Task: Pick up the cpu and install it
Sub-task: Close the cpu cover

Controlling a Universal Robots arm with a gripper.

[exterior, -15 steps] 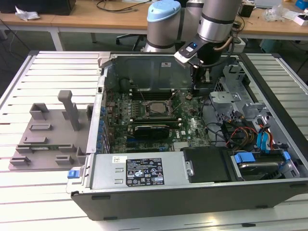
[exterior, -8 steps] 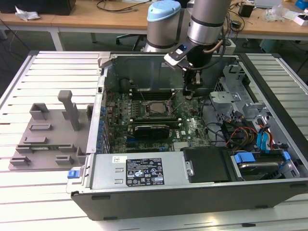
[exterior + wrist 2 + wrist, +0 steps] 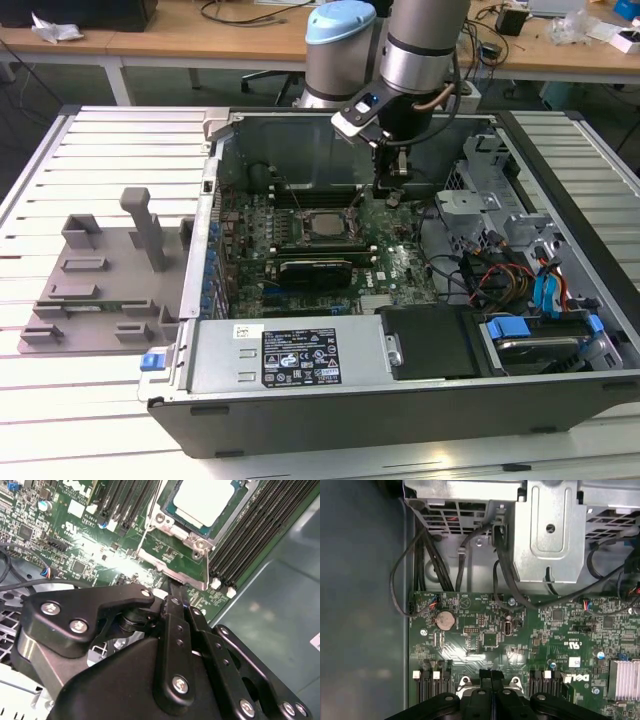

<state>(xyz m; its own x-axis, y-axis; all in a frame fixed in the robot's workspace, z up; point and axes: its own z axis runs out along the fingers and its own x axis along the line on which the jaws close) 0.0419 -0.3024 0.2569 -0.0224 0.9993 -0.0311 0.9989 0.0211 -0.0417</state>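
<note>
The cpu (image 3: 322, 226), a square chip with a silver-grey top, lies flat in the motherboard socket inside the open computer case (image 3: 300, 360). The second wrist view shows the cpu's pale top (image 3: 202, 499) framed by the metal socket bracket (image 3: 172, 562). My gripper (image 3: 390, 195) hangs over the board just to the exterior view's right of the socket. Its black fingers are shut together with nothing between them. In the second wrist view the gripper (image 3: 173, 586) ends at the edge of the bracket. The first wrist view has the gripper (image 3: 491, 674) over the socket's rim.
A grey plastic fixture tray (image 3: 110, 270) rests on the slatted table at the exterior view's left. Memory slots (image 3: 255, 535) flank the socket. A metal drive cage (image 3: 550, 535), loose black cables (image 3: 427, 555) and a heat sink (image 3: 624, 680) surround the board.
</note>
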